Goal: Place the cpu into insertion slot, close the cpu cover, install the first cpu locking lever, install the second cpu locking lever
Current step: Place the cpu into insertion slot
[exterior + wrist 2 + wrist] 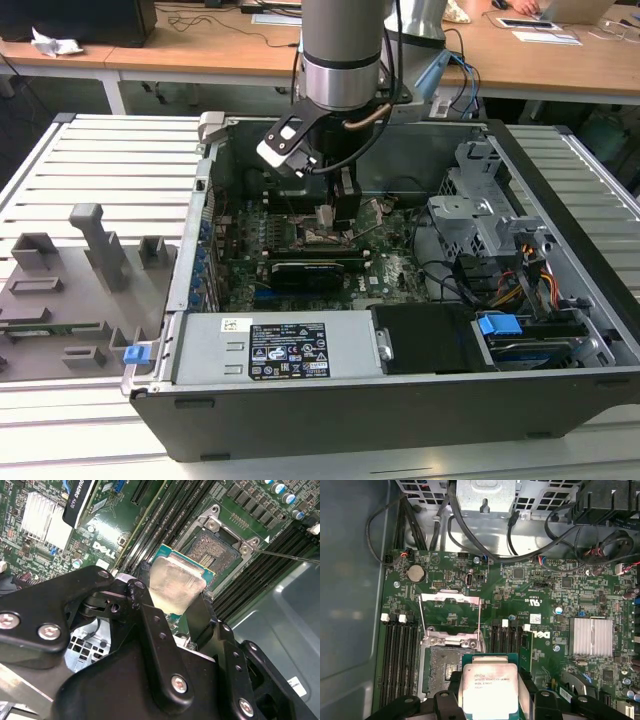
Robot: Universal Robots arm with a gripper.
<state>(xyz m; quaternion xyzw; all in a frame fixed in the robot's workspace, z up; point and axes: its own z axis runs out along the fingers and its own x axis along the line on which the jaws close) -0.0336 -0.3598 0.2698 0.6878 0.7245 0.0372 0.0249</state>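
— Gripping the cpu (177, 582) by two opposite edges, with the gripper (175, 594) closed on it and the black fingers (204, 617) pressed against the green rim. Silvery top turned towards both wrist cameras.

— Seated in the insertion slot (440, 667) yet?

— Not yet. Held above the green motherboard (520, 600), just beside the slot and overlapping one side of it in the first wrist view. Still clear of the pin field, bare and dark in the second wrist view (215, 550).

— And the cpu cover (450, 598)?

— Swung open, back off the slot at the edge away from the gripper, with green board showing through its square window. Flanked by two thin locking levers (421, 622), one along each side of the frame.

— Anything close by?

— Long black memory slots (400, 650) on either side of the socket. Seen from the exterior view, reaching down from above into the open computer case (560, 200), gripper (335, 215) low over the board.
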